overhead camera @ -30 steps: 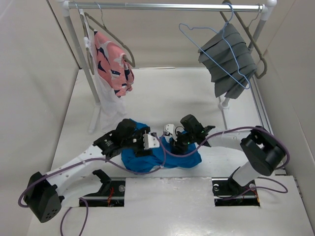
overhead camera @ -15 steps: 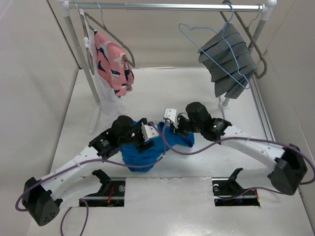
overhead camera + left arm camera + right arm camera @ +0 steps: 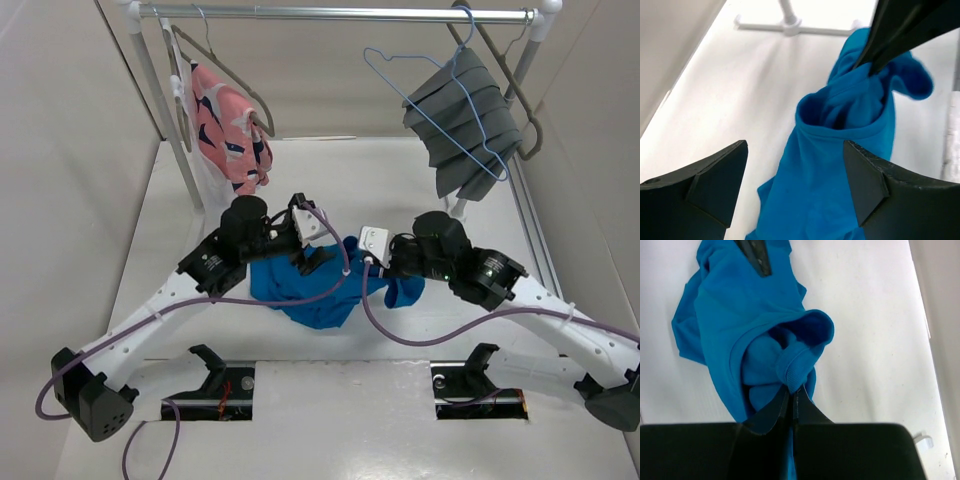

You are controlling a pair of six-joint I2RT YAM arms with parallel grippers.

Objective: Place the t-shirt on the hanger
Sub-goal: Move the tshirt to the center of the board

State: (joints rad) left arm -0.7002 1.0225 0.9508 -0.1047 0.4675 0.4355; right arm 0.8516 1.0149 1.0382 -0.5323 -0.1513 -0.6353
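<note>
- At the middle of the table (image 3: 400, 190), the t-shirt (image 3: 318, 292) hangs in a bunch between the two arms. It is well apart from the hanger (image 3: 437, 122).
- The right gripper (image 3: 792, 396) is closed on a fold near a hemmed opening of the shirt, and the cloth droops from that pinch. The top view does not show whether the lowest folds touch the table.
- The left gripper (image 3: 795, 150) is spread wide with nothing clamped. The shirt lies just beyond its fingers, one of which shows against the cloth in the right wrist view.
- The hanger is on the rail (image 3: 340, 13) at the far right, in front of a grey garment (image 3: 470, 140). It carries nothing. A pink garment (image 3: 232, 128) hangs at the far left.
- Done so far, by my reading: the shirt has been picked up by one hand, and that is all.
- Left to do: the left gripper needs its own hold so the shirt can be spread and an opening found. Then the shirt must be carried to the hanger and worked over its shoulders.
- I judge the task to be at an early stage, with the hardest part still ahead.
</note>
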